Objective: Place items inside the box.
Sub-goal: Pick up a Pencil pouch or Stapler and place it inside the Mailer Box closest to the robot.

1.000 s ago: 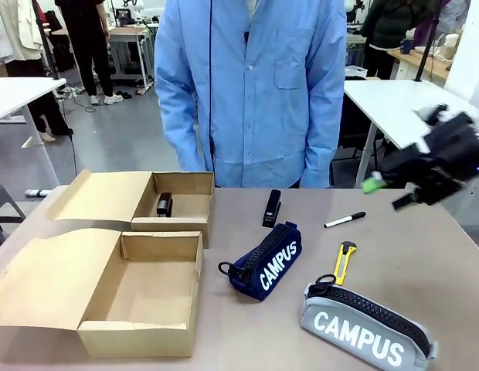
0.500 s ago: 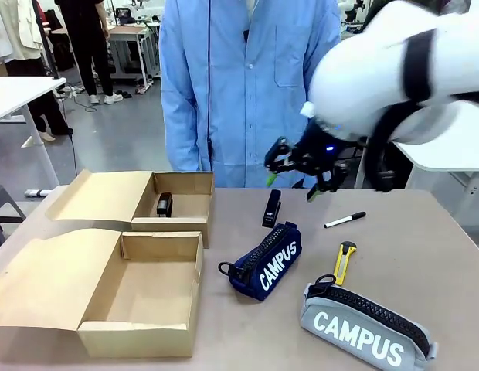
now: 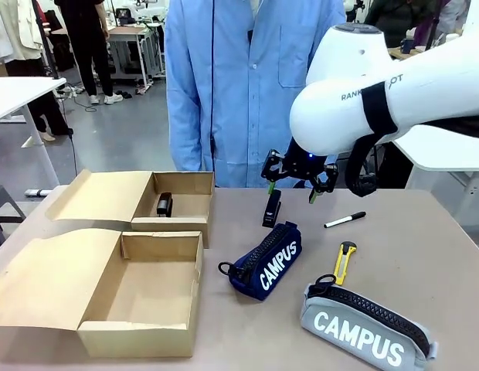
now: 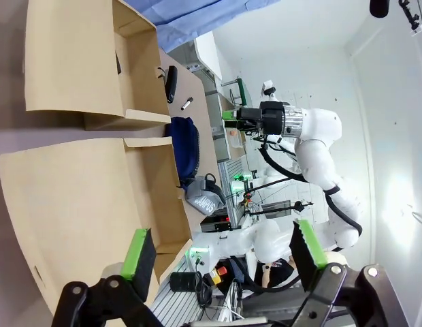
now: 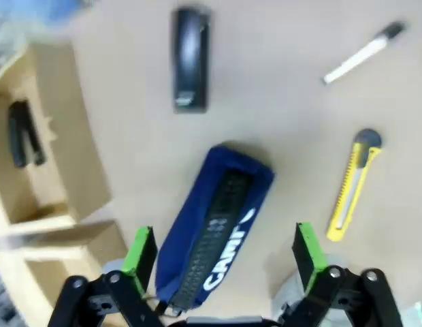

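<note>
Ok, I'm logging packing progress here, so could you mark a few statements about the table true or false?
1. A black stapler lies inside the far box. True.
2. The navy pouch sits in the near box. False: it lies on the table, right of the boxes.
3. The right arm's jaws are open and hold nothing. True.
4. The marker is in the near box. False: it lies on the table, beyond the yellow knife.

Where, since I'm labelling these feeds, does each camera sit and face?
Front: fixed between the arms, facing the person across the table; open right gripper shows.
Left wrist: on the left arm, rolled sideways, past the open left gripper toward the boxes.
Right wrist: looking down between its fingers at the navy pouch.
All share that pouch.
</note>
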Action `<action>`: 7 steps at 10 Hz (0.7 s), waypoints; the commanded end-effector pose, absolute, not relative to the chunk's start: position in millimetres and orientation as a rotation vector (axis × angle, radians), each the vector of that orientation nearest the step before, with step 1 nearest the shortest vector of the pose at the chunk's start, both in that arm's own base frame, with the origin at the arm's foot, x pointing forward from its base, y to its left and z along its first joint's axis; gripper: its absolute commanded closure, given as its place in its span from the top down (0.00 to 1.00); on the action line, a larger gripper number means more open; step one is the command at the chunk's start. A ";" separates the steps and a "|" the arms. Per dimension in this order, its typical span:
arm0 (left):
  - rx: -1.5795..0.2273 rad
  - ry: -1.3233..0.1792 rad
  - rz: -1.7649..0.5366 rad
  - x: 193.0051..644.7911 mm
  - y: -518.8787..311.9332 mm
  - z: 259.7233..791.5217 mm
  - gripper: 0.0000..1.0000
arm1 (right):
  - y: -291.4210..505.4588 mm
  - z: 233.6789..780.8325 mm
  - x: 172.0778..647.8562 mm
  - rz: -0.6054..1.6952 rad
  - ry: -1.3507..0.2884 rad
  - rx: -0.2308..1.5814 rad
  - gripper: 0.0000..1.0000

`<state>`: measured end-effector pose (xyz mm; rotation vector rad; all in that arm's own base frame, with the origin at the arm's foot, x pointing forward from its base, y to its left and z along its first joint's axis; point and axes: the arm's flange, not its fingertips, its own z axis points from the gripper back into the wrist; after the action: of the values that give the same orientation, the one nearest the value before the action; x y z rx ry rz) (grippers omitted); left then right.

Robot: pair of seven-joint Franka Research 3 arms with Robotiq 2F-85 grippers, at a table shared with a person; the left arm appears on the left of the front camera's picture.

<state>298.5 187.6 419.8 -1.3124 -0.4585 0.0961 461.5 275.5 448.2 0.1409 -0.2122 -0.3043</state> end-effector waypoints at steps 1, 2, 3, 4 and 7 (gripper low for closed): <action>-1.326 -0.481 0.077 296.7 187.1 421.5 1.00 | 291.1 439.5 466.7 -0.495 -0.251 0.044 1.00; -1.326 -0.481 0.077 296.7 187.1 421.5 1.00 | 304.0 432.4 482.9 -0.485 -0.232 0.094 1.00; -1.326 -0.481 0.077 296.7 187.1 421.5 1.00 | 320.1 424.3 505.4 -0.540 -0.219 0.065 1.00; -1.326 -0.481 0.077 296.7 187.1 421.5 1.00 | 335.8 414.8 522.4 -0.507 -0.189 0.038 1.00; -1.326 -0.481 0.077 296.7 187.1 421.5 1.00 | 342.8 394.6 546.5 -0.575 -0.144 -0.051 1.00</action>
<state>298.3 187.8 419.8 -1.3125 -0.4592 0.0964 533.4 335.5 387.4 0.0064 -0.1427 -0.5191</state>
